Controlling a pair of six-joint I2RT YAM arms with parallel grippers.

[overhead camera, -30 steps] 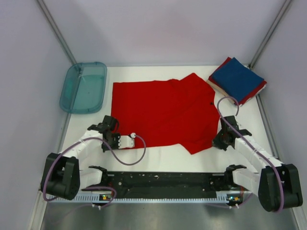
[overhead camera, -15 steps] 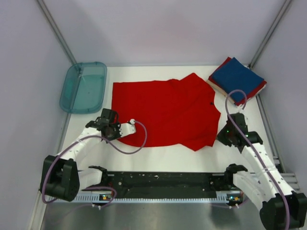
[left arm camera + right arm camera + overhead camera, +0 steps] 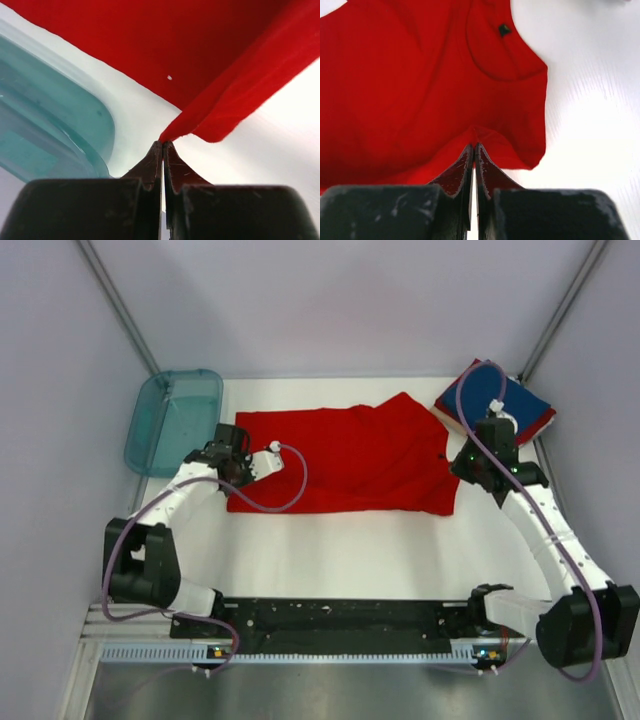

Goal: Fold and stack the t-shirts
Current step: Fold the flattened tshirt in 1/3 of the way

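Left fingers (image 3: 150, 169) pinch a corner of the red t-shirt (image 3: 345, 455). Right fingers (image 3: 457, 172) are clamped on a fold at its other side. The shirt lies doubled over mid-desk (image 3: 340, 560), from 9 to 3 o'clock. Folded stack (image 3: 528, 403), navy on top, at 2 o'clock. Teal tray (image 3: 175, 425) at 10 o'clock.

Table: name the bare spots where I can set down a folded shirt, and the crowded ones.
Free: the wide white strip of table between the red t-shirt's near edge and the arm bases. Crowded: far left by the teal tray and left arm; far right by the folded stack.
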